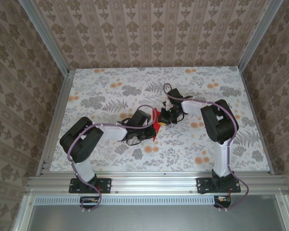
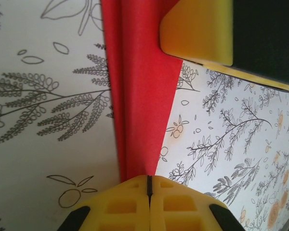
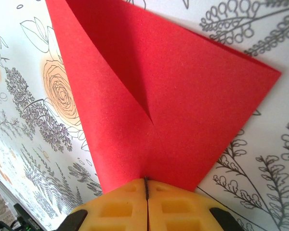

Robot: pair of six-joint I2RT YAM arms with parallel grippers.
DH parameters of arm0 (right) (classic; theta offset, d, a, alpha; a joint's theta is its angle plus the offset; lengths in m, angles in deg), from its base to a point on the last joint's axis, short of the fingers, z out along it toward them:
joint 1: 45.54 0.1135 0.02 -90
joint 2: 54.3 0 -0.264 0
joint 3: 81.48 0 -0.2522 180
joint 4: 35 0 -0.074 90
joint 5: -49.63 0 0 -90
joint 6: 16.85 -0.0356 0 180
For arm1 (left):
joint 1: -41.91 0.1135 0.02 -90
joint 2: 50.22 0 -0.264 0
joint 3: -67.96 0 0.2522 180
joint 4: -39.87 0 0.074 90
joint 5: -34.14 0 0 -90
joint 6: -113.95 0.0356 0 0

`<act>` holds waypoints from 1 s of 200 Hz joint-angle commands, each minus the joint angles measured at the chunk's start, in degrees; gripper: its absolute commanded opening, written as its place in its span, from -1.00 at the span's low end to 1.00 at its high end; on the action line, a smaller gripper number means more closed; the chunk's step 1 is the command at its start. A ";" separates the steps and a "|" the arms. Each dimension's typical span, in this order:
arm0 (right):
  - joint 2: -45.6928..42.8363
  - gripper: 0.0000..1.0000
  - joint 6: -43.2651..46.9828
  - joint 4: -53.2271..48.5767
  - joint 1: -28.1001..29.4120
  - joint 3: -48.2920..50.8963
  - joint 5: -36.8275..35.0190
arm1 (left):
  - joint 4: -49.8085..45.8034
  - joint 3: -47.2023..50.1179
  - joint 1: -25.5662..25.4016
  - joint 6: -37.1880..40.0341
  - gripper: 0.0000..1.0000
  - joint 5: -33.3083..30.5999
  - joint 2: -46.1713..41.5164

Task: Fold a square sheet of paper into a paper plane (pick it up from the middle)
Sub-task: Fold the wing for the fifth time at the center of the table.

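The square sheet of paper (image 1: 157, 124) is bright red and folded, held up between both grippers at the table's middle. In the left wrist view it is a narrow layered strip (image 2: 139, 96) running down into my left gripper (image 2: 149, 180), whose yellow jaws are shut on its end. In the right wrist view it spreads as a tapering wedge (image 3: 183, 106) with a centre crease, and my right gripper (image 3: 146, 182) is shut on its narrow end. From above, the left gripper (image 1: 153, 127) and right gripper (image 1: 162, 118) almost meet. I cannot tell whether this is the paper plane's shape.
The floral-patterned table (image 1: 111, 91) lies under the paper. A yellow finger of the right gripper (image 2: 197, 33) shows close above the strip in the left wrist view. Aluminium rails (image 1: 53, 120) and patterned walls enclose the table on three sides.
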 commanded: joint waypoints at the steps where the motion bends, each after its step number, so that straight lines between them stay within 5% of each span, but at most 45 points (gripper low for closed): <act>1: 5.27 -0.84 -1.58 -2.65 0.16 3.87 -10.23 | 1.03 1.67 0.11 -2.12 -0.87 -1.88 0.85; 107: -9.02 -0.68 -2.54 12.75 0.41 8.13 3.15 | -0.30 7.46 0.11 -2.93 -0.97 -2.61 1.82; 200: -6.48 -0.74 -3.51 18.35 3.91 11.21 5.32 | 5.41 12.18 1.88 0.94 -0.99 2.37 1.72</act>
